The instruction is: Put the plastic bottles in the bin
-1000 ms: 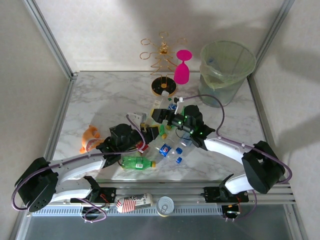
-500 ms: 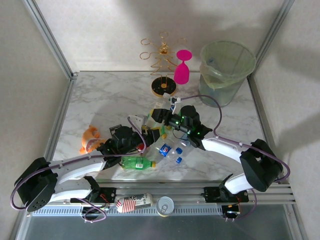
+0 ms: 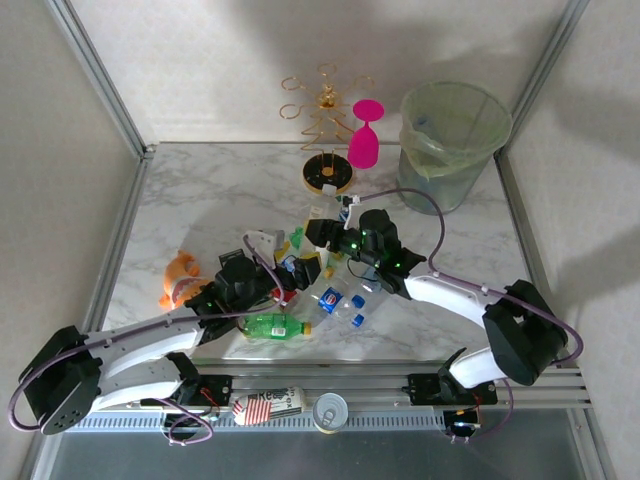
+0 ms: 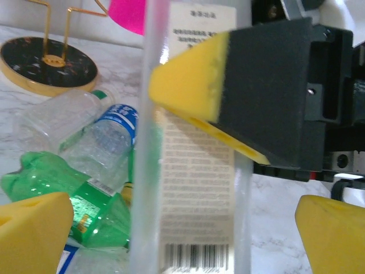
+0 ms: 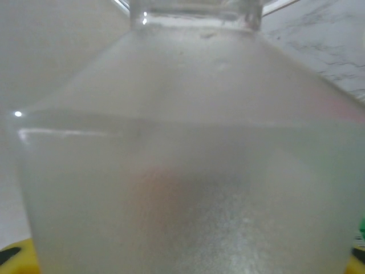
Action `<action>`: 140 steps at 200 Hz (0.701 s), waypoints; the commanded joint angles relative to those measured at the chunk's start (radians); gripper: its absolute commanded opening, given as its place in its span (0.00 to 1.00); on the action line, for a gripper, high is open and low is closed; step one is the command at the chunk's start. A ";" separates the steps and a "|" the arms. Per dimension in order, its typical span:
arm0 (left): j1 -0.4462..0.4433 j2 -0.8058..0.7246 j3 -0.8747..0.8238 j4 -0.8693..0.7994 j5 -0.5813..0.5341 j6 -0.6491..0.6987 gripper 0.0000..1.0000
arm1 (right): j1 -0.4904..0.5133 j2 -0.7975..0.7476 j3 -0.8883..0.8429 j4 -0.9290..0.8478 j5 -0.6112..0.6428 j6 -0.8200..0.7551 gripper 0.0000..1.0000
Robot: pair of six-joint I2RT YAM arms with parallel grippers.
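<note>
- The left gripper is found with its yellow pads set wide apart; nothing is gripped by them.
- A clear bottle with a white printed label and a barcode is seen upright between those pads, with a gap noted on either side.
- The right gripper is observed clamped on this clear bottle. In the left wrist view one of its yellow-faced fingers is pressed against the bottle's upper part. The bottle's cloudy wall is seen hard up against the right wrist camera.
- Both grippers are located over the middle of the marble table, above a heap of plastic bottles.
- In the heap, a green bottle is noted lying on its side nearest the arm bases, with blue-capped clear bottles just beside it.
- The bin, lined with a pale green bag, is recorded at the far right corner of the table, well apart from the heap and both grippers.
- A pink wine glass and a gold wire rack are recorded near the far edge, left of the bin.
- An orange toy is noted beside the left arm. A can and a red-labelled bottle are seen on the near rail.
</note>
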 commanded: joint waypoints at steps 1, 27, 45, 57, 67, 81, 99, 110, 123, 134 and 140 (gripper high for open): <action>0.007 -0.044 -0.028 0.033 -0.091 -0.022 1.00 | -0.029 -0.066 0.072 -0.116 0.074 -0.101 0.50; 0.031 -0.068 -0.057 0.043 -0.171 -0.054 1.00 | -0.098 -0.124 0.118 -0.217 0.103 -0.176 0.49; 0.062 -0.073 -0.073 0.031 -0.217 -0.088 1.00 | -0.148 -0.159 0.180 -0.286 0.138 -0.243 0.49; 0.088 -0.071 -0.082 0.013 -0.236 -0.119 1.00 | -0.186 -0.170 0.235 -0.332 0.160 -0.298 0.49; 0.114 -0.070 -0.092 0.002 -0.239 -0.144 0.99 | -0.225 -0.170 0.290 -0.372 0.175 -0.337 0.49; 0.147 -0.067 -0.106 -0.007 -0.229 -0.176 1.00 | -0.287 -0.159 0.371 -0.413 0.184 -0.372 0.49; 0.178 -0.067 -0.129 -0.014 -0.230 -0.215 1.00 | -0.367 -0.136 0.470 -0.433 0.186 -0.401 0.49; 0.189 -0.067 -0.141 -0.018 -0.248 -0.239 1.00 | -0.404 -0.116 0.536 -0.442 0.215 -0.417 0.49; 0.197 -0.067 -0.145 -0.039 -0.271 -0.255 1.00 | -0.435 -0.090 0.605 -0.436 0.264 -0.448 0.49; 0.201 -0.069 -0.142 -0.064 -0.282 -0.261 1.00 | -0.452 -0.064 0.657 -0.425 0.320 -0.476 0.49; 0.204 -0.071 -0.141 -0.074 -0.285 -0.263 1.00 | -0.460 -0.049 0.682 -0.415 0.346 -0.491 0.49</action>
